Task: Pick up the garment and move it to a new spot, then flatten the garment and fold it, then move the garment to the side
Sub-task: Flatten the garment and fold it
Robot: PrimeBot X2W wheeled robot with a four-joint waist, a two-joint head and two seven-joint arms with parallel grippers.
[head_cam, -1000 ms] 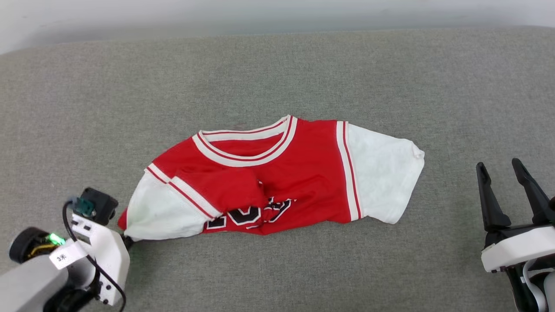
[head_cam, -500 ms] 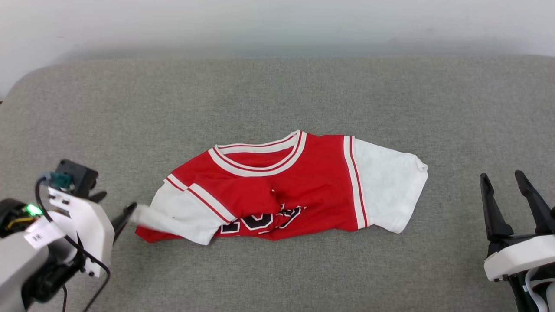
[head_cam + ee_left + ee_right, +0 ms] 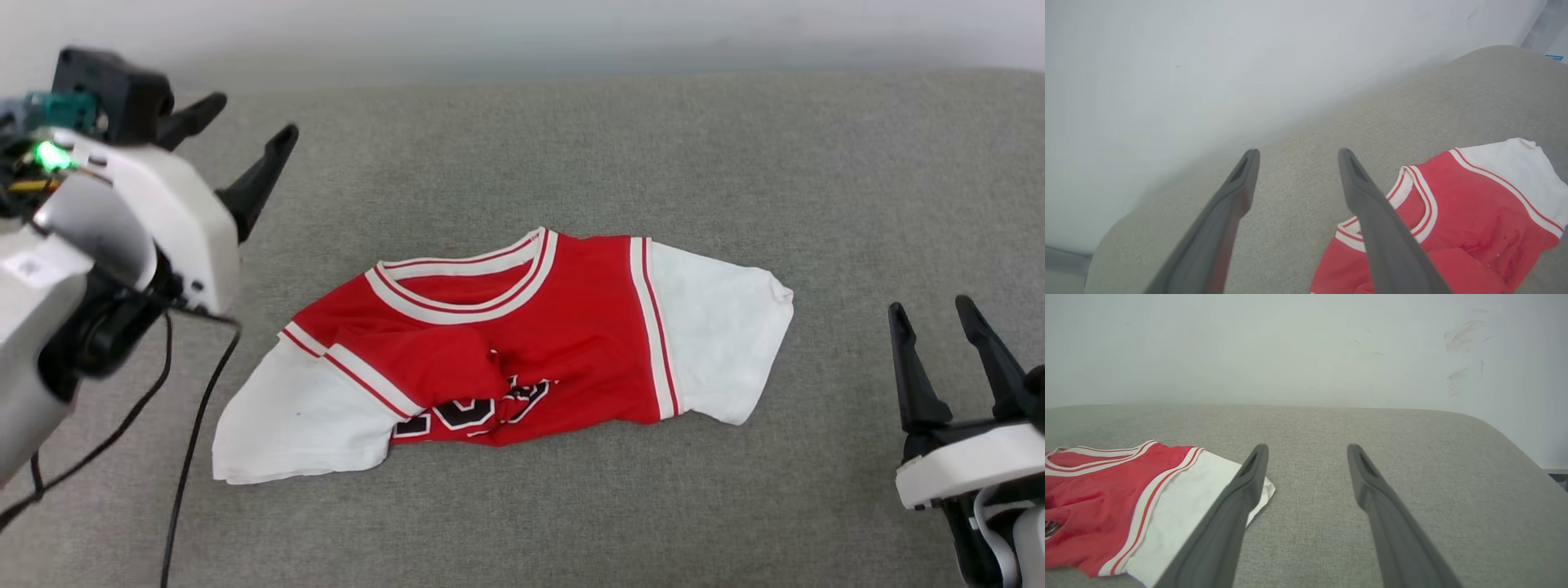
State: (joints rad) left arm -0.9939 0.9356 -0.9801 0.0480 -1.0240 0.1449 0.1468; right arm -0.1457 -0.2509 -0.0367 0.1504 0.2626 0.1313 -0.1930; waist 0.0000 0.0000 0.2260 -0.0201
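Both empty and agape, left pincer [image 3: 255, 114] and right pincer [image 3: 929, 305]; garment [image 3: 571, 327] lettering [image 3: 461, 411] half under a fold.

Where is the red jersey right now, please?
In the head view the garment lies centred on the grey cushion, between the left hand at upper left and the right hand at lower right, touching neither.

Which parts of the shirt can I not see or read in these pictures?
Head view: the garment is bunched at its middle, so the black lettering is folded over and unreadable; its hem is hidden beneath.
Left wrist view: a finger of the left gripper covers part of the collar; the bottom edge cuts the body.
Right wrist view: the left edge cuts the garment.
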